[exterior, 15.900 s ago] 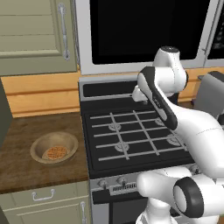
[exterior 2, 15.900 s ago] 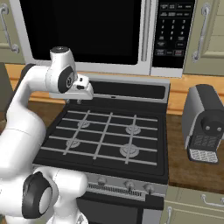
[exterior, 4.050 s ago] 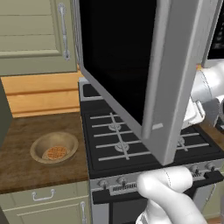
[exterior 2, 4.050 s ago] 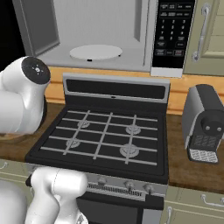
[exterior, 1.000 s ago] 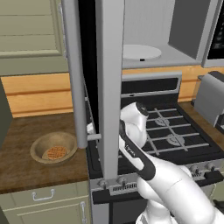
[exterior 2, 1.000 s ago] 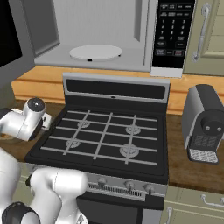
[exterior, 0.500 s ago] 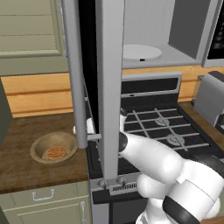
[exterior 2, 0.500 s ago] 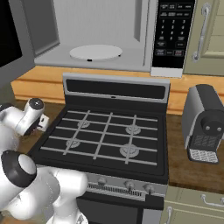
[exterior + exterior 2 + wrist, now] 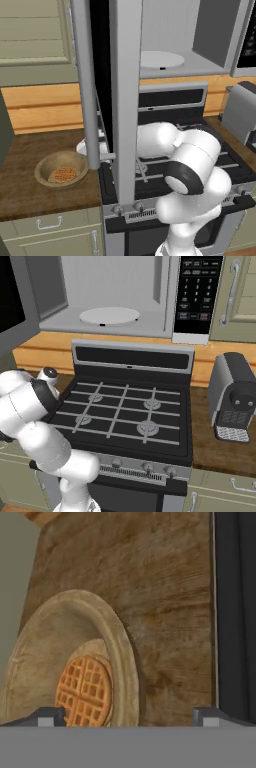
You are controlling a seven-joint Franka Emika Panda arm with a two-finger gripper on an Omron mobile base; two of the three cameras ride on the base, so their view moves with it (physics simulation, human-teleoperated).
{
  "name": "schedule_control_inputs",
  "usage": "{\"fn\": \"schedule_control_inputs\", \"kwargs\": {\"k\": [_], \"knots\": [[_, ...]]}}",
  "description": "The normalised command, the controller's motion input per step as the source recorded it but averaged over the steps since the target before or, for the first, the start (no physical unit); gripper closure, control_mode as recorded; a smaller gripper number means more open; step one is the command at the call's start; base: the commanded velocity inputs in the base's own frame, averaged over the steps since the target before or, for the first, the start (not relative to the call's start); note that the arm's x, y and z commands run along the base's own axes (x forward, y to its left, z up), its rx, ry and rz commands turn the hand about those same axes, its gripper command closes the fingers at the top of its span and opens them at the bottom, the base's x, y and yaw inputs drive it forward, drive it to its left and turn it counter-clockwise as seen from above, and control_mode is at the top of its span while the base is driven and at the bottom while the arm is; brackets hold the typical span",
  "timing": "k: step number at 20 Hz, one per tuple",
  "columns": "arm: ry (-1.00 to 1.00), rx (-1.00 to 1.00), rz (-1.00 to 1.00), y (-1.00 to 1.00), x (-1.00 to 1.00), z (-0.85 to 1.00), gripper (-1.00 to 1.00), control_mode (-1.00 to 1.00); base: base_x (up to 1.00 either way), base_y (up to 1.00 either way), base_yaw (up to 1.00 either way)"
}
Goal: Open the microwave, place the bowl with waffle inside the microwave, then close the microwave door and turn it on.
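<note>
Stood wide open, holding nothing: gripper [image 9: 127, 714], fingers [image 9: 47, 716] above the counter [image 9: 30, 185]. Sat left of the stove [image 9: 210, 160], under the swung-out microwave door [image 9: 122, 100]: bowl [image 9: 61, 168] with waffle [image 9: 64, 175] inside.

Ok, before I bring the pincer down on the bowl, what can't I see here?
- Pincer: hand view, only the fingertips; grey band cuts the rest.
- Bowl: hand view, left and lower rim cropped.
- Left base view: microwave door hides the wrist.
- Control strip: labels too small.
</note>
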Motion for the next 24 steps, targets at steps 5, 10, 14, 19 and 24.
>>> {"fn": "schedule_control_inputs", "kwargs": {"k": [5,10,14,19,24], "knots": [[0.04,0.00,0.00,0.36,0.37,-0.42,-1.00,-1.00,0.00,0.00,0.00],[0.00,-0.01,0.00,0.50,0.08,-0.45,-1.00,-1.00,0.00,0.00,0.00],[0.00,0.00,0.00,0.18,0.01,-0.16,1.00,-1.00,0.00,0.00,0.00],[0.00,0.00,0.00,0.00,-0.06,0.00,1.00,-1.00,0.00,0.00,0.00],[-0.22,0.00,-0.12,-0.06,-0.54,0.19,1.00,-1.00,0.00,0.00,0.00]]}}
